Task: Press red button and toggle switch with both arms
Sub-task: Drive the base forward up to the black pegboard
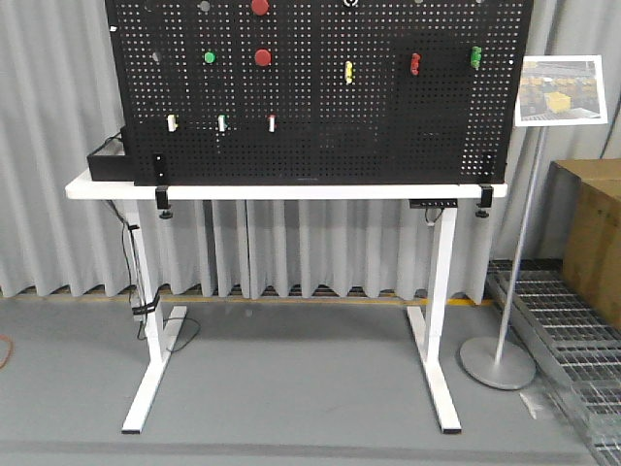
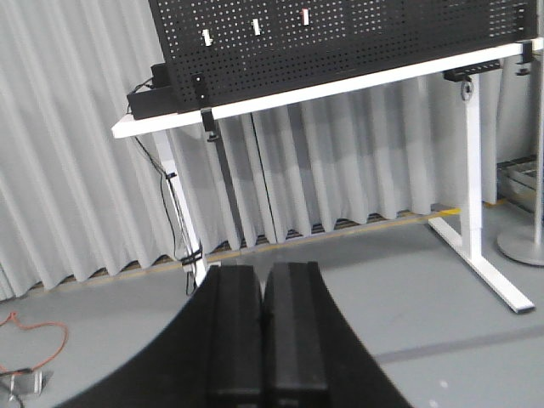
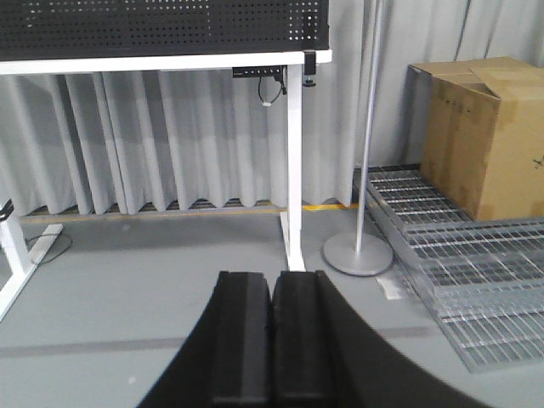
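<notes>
On the black pegboard (image 1: 320, 146) two round red buttons show: one at the top edge (image 1: 260, 6), partly cut off, and one below it (image 1: 263, 57). From here I cannot tell which is the larger. A silver-white ring (image 1: 350, 2) at the top edge, mostly cut off, may be the toggle switch. Neither arm shows in the front view. My left gripper (image 2: 263, 285) is shut and empty, low above the floor, far from the board. My right gripper (image 3: 272, 289) is shut and empty too, facing the table's right leg. No button shows in either wrist view.
The board stands clamped on a white table (image 1: 262, 189). It also carries a green button (image 1: 210, 57), a yellow clip (image 1: 348, 72), three white rockers (image 1: 222, 122), and a red (image 1: 414, 64) and a green (image 1: 475, 56) part. A sign stand (image 1: 498, 359), cardboard box (image 3: 484, 136) and metal grating (image 3: 476, 280) are at right.
</notes>
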Motion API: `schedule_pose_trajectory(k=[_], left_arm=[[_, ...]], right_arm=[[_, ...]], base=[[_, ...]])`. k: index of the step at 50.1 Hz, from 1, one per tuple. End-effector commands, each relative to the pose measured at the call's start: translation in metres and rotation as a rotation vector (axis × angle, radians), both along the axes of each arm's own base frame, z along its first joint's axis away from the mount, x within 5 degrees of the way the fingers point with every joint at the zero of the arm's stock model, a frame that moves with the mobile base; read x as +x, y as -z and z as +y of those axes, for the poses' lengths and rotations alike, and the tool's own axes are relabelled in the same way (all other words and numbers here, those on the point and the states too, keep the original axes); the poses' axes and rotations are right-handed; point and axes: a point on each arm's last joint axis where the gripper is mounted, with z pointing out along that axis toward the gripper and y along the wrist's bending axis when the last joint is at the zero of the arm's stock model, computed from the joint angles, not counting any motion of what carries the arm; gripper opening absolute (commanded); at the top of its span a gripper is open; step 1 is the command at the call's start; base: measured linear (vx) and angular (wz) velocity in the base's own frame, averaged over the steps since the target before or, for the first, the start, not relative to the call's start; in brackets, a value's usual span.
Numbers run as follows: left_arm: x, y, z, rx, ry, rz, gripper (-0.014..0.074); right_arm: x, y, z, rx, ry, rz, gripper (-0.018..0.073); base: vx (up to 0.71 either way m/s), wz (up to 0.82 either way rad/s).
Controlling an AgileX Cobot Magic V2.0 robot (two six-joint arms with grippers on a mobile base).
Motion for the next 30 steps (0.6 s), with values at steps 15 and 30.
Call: schedule_pose_trajectory(k=[15, 30], left_arm=[[0.0003, 0.0033, 0.0007, -0.017, -0.007, -0.064, 0.0001], [0.0003, 0.0033, 0.0007, -0.017, -0.007, -0.064, 0.0001]], right_arm=[[-0.0001, -0.0048, -0.0001, -0.019, 0.002, -0.089, -0.0003], [-0.0001, -0.0048, -0.0001, -0.019, 0.002, -0.089, -0.0003]], base=[[0.53, 0.03], [0.52, 0.04]])
